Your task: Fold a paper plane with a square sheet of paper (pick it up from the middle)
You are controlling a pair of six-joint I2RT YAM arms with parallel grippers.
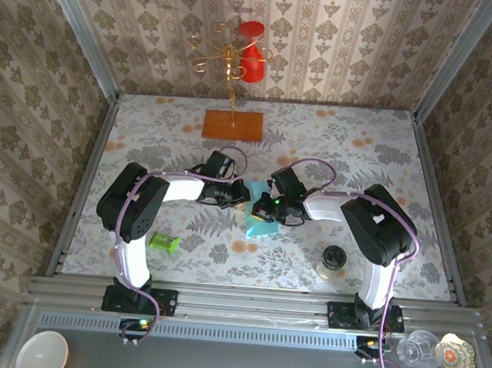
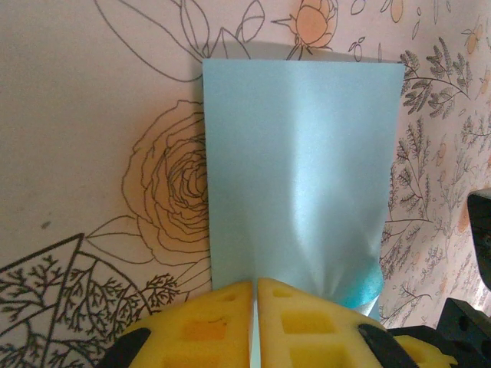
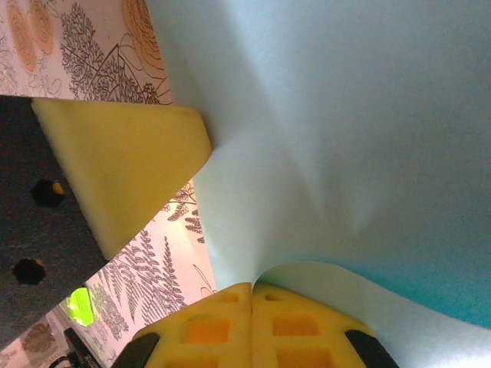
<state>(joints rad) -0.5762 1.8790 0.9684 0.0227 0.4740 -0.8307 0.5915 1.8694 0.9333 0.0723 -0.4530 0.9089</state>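
The square sheet of paper (image 1: 263, 219), light blue, is held just above the flowered table between both arms. In the left wrist view the sheet (image 2: 299, 169) looks like a doubled-over upright rectangle with a darker teal curl at its lower right. My left gripper (image 2: 255, 285) is shut on the sheet's near edge. In the right wrist view the sheet (image 3: 345, 130) bulges and curls over my right gripper (image 3: 252, 290), which is shut on another edge of it. The left gripper's yellow pad (image 3: 123, 165) sits close on the left there. A paper plane is out of view.
An orange wooden board (image 1: 233, 125) lies at the back centre, with a gold wire stand (image 1: 233, 59) standing on it. A small green cylinder (image 1: 164, 243) lies front left and a small jar (image 1: 333, 262) stands front right. Patterned walls enclose the table.
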